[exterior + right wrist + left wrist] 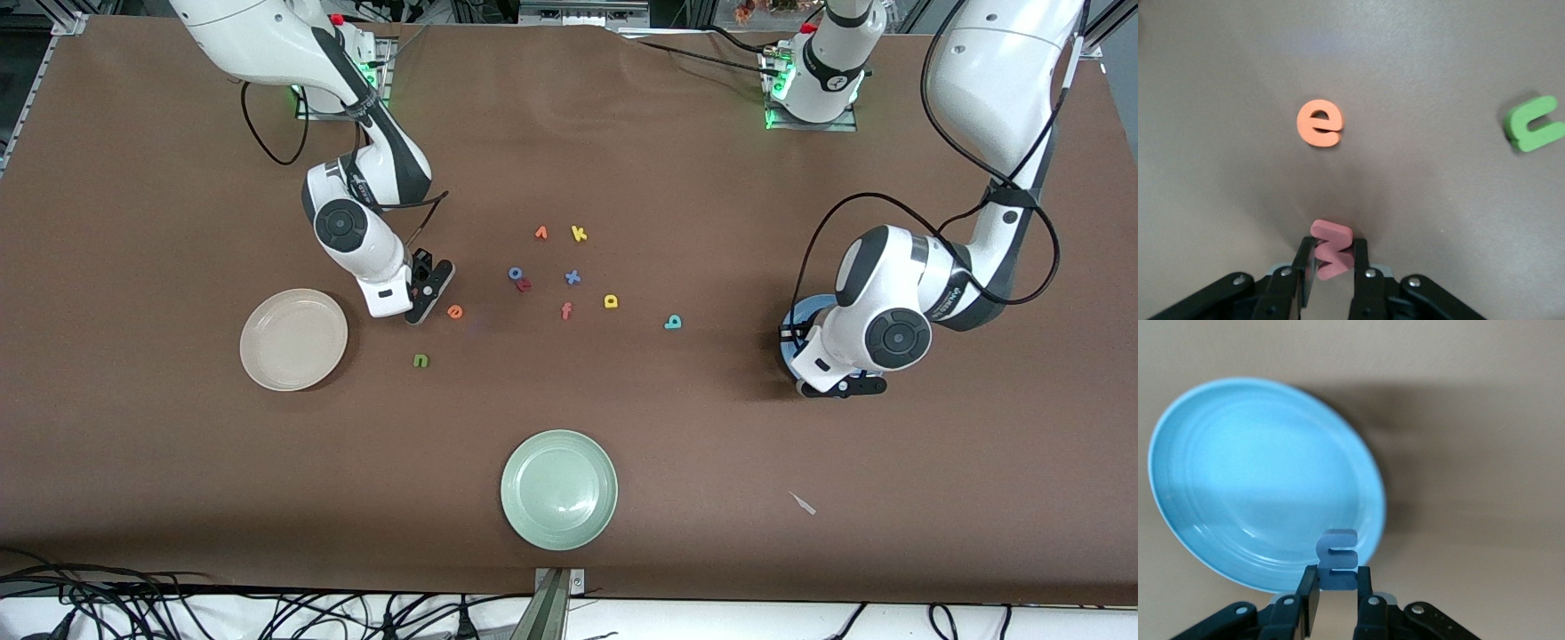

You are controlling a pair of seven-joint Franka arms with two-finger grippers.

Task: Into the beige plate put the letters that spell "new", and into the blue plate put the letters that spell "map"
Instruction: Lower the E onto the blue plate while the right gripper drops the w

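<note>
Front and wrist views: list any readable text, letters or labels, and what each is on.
No printed text is readable; the arm markings are too small. The only characters are the foam letters themselves:
"m": blue m, in the left gripper
"w": pink w, in the right gripper
"e": orange e, on the table
"n": green n, on the table

**Bystanders on the brown table**

We see a pale green plate (558, 489) nearest the front camera. Mid-table we find an orange v (541, 233) beside a yellow k (579, 234); nearer the camera lie a blue o (515, 273) touching a red letter (524, 285), a blue x (573, 277) and an orange-red f (566, 310). A white scrap (803, 503) lies toward the left arm's end.
</note>
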